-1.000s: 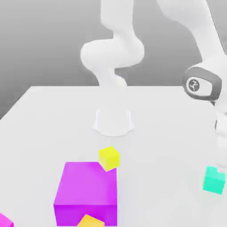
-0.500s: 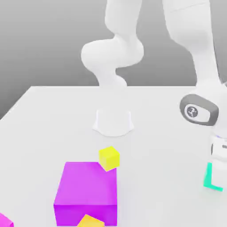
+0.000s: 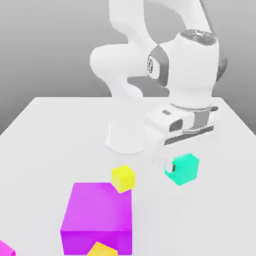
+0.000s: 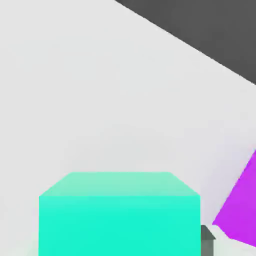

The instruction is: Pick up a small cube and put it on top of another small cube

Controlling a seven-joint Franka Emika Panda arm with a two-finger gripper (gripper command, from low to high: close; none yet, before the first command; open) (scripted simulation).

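From here the white table [image 3: 165,220] is the biggest thing, spreading over the lower part of the exterior view. The arm [image 3: 192,75] stands behind, its base at the middle of that frame and its wrist bent over to the upper right.

Next in size comes the purple block [image 3: 97,210], lower left of the frame. The tool [image 3: 181,164] hangs right of the centre, clamped on the teal-green cube [image 3: 183,169], which shows just below the hand. In the hand view the same cube sits large and close, with the block well apart from it.

The small yellow cube [image 3: 123,178] is near the lower middle of the exterior view, overlapping the block's far right corner as I look at it. An orange piece [image 3: 103,249] peeks in at the bottom edge, in front of the block, and a pink piece [image 3: 6,249] at the bottom left corner.
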